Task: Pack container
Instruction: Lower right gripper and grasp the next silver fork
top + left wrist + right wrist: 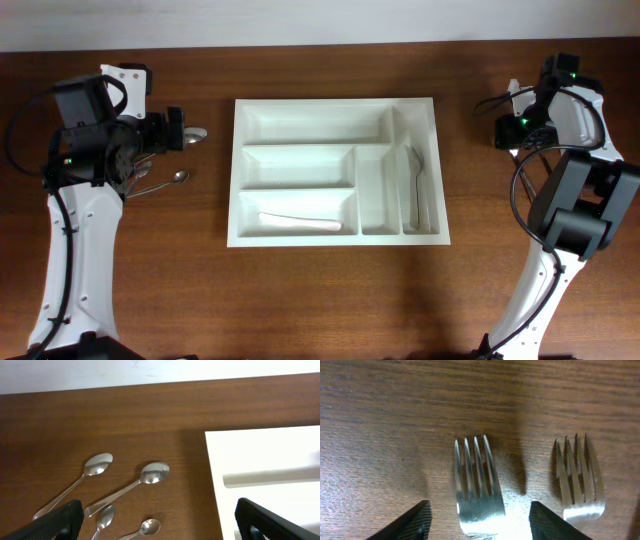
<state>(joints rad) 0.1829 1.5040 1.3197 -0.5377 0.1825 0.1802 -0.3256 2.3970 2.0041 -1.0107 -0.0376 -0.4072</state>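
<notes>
The container, a white compartmented tray, lies in the middle of the table. Its lower left compartment holds a pale utensil, and a narrow right compartment holds a metal spoon. My left gripper is open wide above several spoons lying left of the tray, with nothing between its fingers. My right gripper is open and low over the table at the far right. Its fingers straddle the head of a fork without touching it. A second fork lies just to the right.
The loose spoons lie on the wood close to the tray's left rim. The tray's edge shows at the right of the left wrist view. Behind the table runs a pale wall.
</notes>
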